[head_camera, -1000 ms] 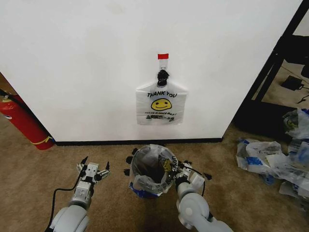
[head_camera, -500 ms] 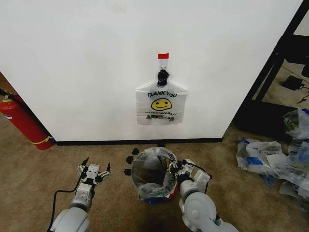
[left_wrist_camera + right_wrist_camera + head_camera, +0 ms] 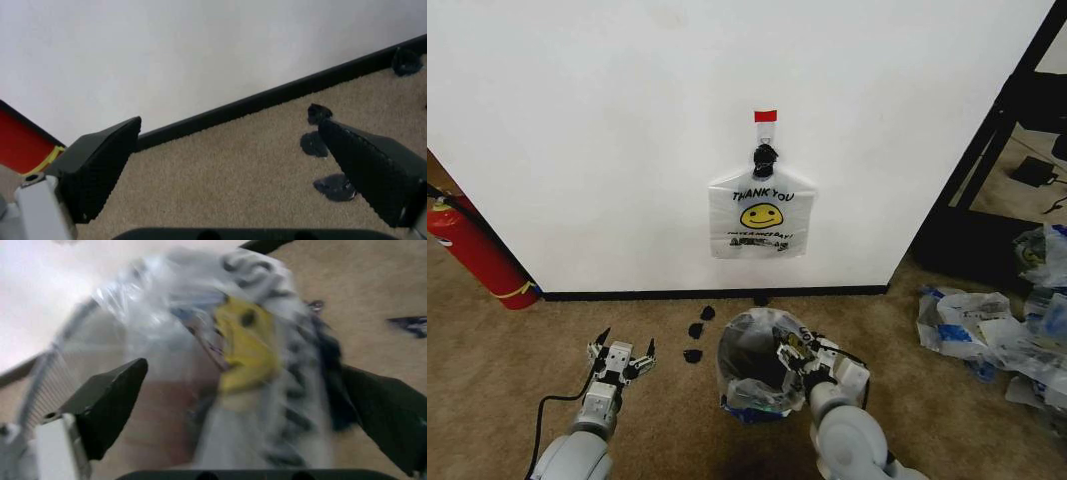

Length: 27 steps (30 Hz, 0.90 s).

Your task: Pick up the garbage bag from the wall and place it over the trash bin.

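Observation:
The garbage bag (image 3: pixel 761 215), white with a "THANK YOU" print and a yellow smiley, hangs flat from a small black hook (image 3: pixel 765 156) on the white wall (image 3: pixel 607 130), under a red tape strip (image 3: pixel 765 116). Below it on the carpet the trash bin (image 3: pixel 762 375) stands, lined with another thin printed bag (image 3: pixel 247 350). My right gripper (image 3: pixel 802 362) is at the bin's right rim, open, with the lined rim between its fingers (image 3: pixel 107 405). My left gripper (image 3: pixel 622 358) hovers open over bare carpet, left of the bin.
A red fire extinguisher (image 3: pixel 472 250) leans at the wall's left end. Small black scraps (image 3: pixel 695 330) lie on the carpet by the baseboard (image 3: pixel 267 97). A pile of plastic bags (image 3: pixel 997 330) lies to the right, beside a black frame (image 3: pixel 997 130).
The trash bin has shifted right, along with my right gripper. The scraps beside it now lie uncovered. The left arm and the bag on the wall have not moved.

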Tool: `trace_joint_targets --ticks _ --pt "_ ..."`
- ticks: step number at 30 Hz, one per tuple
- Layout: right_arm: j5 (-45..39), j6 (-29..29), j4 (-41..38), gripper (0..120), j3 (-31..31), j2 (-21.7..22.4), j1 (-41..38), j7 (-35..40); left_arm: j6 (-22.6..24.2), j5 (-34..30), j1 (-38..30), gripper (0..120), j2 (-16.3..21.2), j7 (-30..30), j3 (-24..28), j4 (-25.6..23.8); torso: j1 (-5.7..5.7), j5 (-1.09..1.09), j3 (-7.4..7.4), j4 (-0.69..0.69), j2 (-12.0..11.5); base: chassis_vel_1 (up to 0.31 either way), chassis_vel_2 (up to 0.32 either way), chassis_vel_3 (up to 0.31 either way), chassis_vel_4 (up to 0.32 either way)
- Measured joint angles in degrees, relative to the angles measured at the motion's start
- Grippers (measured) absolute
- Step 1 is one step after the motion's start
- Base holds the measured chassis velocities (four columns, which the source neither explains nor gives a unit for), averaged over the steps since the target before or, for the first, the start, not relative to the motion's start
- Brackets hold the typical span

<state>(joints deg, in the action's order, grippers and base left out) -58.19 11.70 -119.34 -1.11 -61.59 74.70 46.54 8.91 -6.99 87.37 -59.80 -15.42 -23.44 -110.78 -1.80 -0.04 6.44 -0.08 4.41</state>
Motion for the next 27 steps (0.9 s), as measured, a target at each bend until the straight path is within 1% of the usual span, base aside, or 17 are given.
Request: trace_joint_targets --ticks 4,6,9,10,11,12,13,14,15,16,17,19,20,21,22,25,27 --pt "-0.06 0.37 -2.99 100 1.45 3.33 2.26 0.26 -0.13 0.17 -0.13 100 -0.07 0.10 0.14 0.45 0.00 0.00 0.00 -0.01 0.00 0.000 0.000 0.000 0.000" --pt "-0.05 0.03 -3.60 100 1.74 3.61 2.57 -0.29 -0.23 0.17 -0.13 100 -0.08 0.14 0.15 0.48 0.00 -0.01 0.00 -0.01 0.00 0.000 0.000 0.000 0.000" --pt "2.05 -4.35 -4.18 100 2.40 3.57 2.76 -5.90 -1.62 -0.17 -0.31 100 -0.54 0.24 0.13 0.34 0.00 0.00 0.00 0.00 0.00 0.000 0.000 0.000 0.000" --pt "4.13 -7.79 -3.43 100 2.48 3.37 2.61 -9.69 -2.18 -0.74 -0.51 100 -0.93 0.55 0.00 -0.04 0.00 -0.01 0.00 0.00 0.00 0.000 0.000 0.000 0.000" --pt "8.21 -13.65 -1.46 100 2.69 3.05 2.29 -15.32 -2.90 -2.00 -0.99 100 -1.73 1.11 -0.40 -0.99 0.00 -0.02 0.00 0.02 0.00 0.000 0.000 0.000 0.000" --pt "13.29 -20.22 1.46 100 3.32 2.38 1.63 -22.28 -3.59 -4.35 -1.74 100 -2.73 1.62 -1.08 -2.49 0.00 -0.01 0.00 -0.01 0.00 0.000 0.000 0.000 0.000" --pt "13.29 -20.22 1.46 100 3.32 2.38 1.63 -22.28 -3.59 -4.35 -1.74 100 -2.73 1.62 -1.08 -2.49 0.00 -0.01 0.00 -0.01 0.00 0.000 0.000 0.000 0.000" --pt "17.55 -26.15 4.22 100 4.26 1.60 0.78 -28.99 -4.03 -6.59 -2.31 100 -3.67 1.96 -1.69 -3.85 0.00 0.03 0.00 -0.02 0.00 0.000 0.000 0.000 0.000" --pt "20.73 -30.01 6.03 100 5.25 0.96 0.01 -33.24 -4.30 -8.70 -2.65 100 -4.60 2.43 -2.28 -5.26 0.00 0.05 0.00 -0.02 0.00 0.000 0.000 0.000 0.000" --pt "25.57 -33.79 7.78 100 7.24 -0.05 -0.96 -37.20 -4.69 -11.31 -2.92 100 -6.24 3.32 -3.19 -7.61 0.00 0.03 0.01 0.00 0.00 0.000 0.000 0.000 0.000" --pt "29.51 -35.59 8.49 100 9.09 -0.87 -1.39 -39.03 -5.09 -12.50 -2.95 100 -7.92 4.16 -4.08 -9.57 0.00 0.01 0.00 0.00 0.00 0.000 0.000 0.000 0.000" --pt "37.75 -36.48 8.65 100 13.27 -2.33 -1.17 -40.29 -6.45 -12.07 -2.48 100 -11.37 5.95 -5.38 -12.83 0.00 0.03 0.00 0.01 0.00 0.000 0.000 0.000 0.000" --pt "37.75 -36.48 8.65 100 13.27 -2.33 -1.17 -40.29 -6.45 -12.07 -2.48 100 -11.37 5.95 -5.38 -12.83 0.00 0.03 0.00 0.01 0.00 0.000 0.000 0.000 0.000" --pt "40.00 -35.95 8.42 100 14.47 -2.58 -0.48 -40.21 -7.20 -11.11 -2.09 100 -12.44 6.62 -5.59 -13.48 0.00 0.00 0.00 0.02 0.00 0.000 0.000 0.000 0.000" --pt "41.56 -35.07 7.97 100 15.39 -2.70 0.70 -39.65 -8.52 -9.04 -1.35 100 -13.91 7.66 -5.78 -14.14 0.00 -0.01 0.00 0.00 0.00 0.000 0.000 0.000 0.000" --pt "42.46 -32.68 6.83 100 16.24 -2.82 3.77 -36.26 -11.20 -4.54 0.19 100 -16.37 9.53 -5.81 -14.89 0.00 0.01 0.00 -0.01 0.00 0.000 0.000 0.000 0.000" --pt "42.13 -31.51 5.81 100 18.14 -3.08 6.16 -35.06 -12.38 -2.12 0.89 100 -17.87 10.87 -5.99 -15.24 0.00 0.01 0.00 0.00 0.00 0.000 0.000 0.000 0.000"
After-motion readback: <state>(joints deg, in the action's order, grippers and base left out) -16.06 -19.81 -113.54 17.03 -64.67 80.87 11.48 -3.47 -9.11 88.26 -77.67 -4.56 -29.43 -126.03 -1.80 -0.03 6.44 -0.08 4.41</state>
